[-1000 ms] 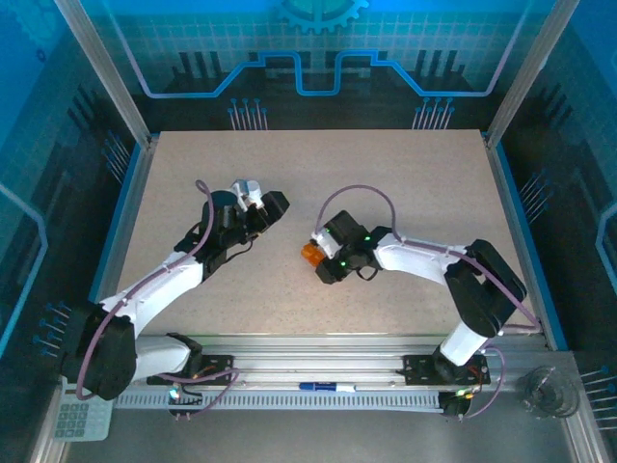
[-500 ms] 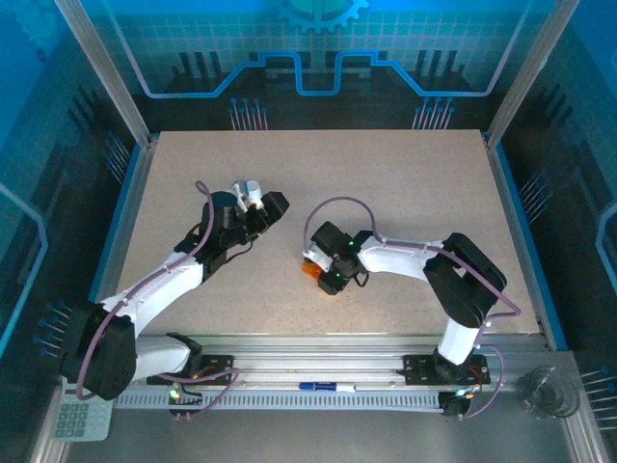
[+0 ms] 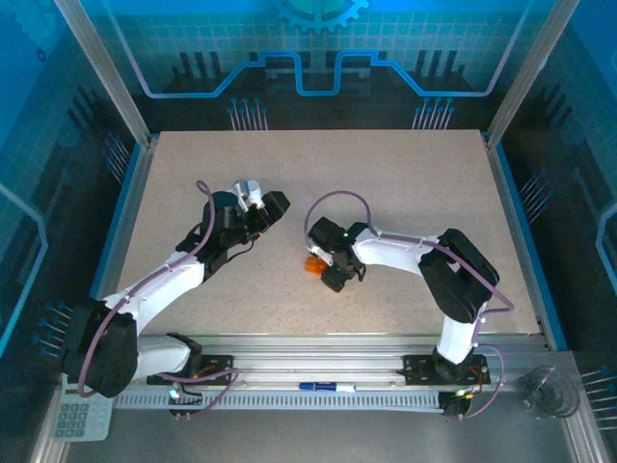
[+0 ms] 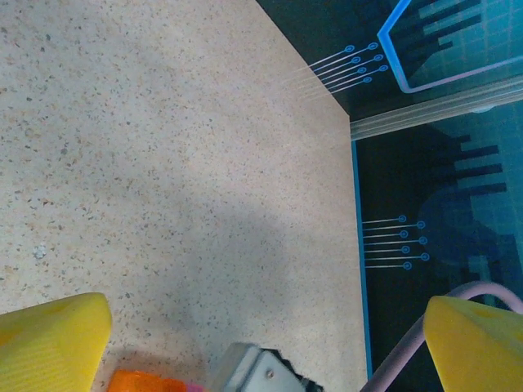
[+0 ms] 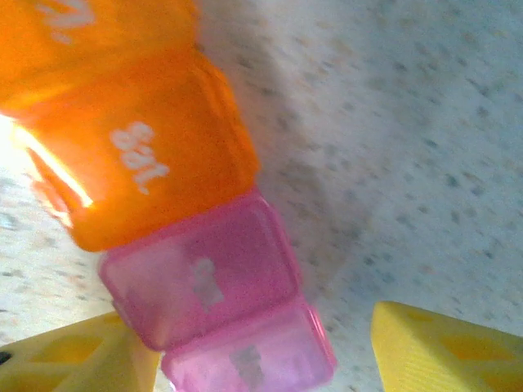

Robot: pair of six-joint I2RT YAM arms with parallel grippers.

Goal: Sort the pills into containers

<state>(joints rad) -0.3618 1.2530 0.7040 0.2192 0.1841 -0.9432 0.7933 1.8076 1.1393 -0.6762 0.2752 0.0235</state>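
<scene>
Jaws of right gripper (image 5: 265,351) apart, yellow fingertips (image 5: 445,351) either side of strip of joined square translucent plastic containers (image 5: 204,278), nothing clamped. We see pink end between fingertips, against one, clear of other; orange end (image 5: 139,163) farther out. Long axis runs roughly outward from palm, slightly skewed. Left gripper (image 4: 265,339) spread wide, empty, farther from strip. We judge right arm nearer.

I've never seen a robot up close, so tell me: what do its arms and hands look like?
Both the left arm and right arm have smooth white shells with bulky black joints. A lilac cable loops loosely along each. A small green light glows near the right wrist. The left hand and right hand each end in two chunky yellow fingers.
</scene>
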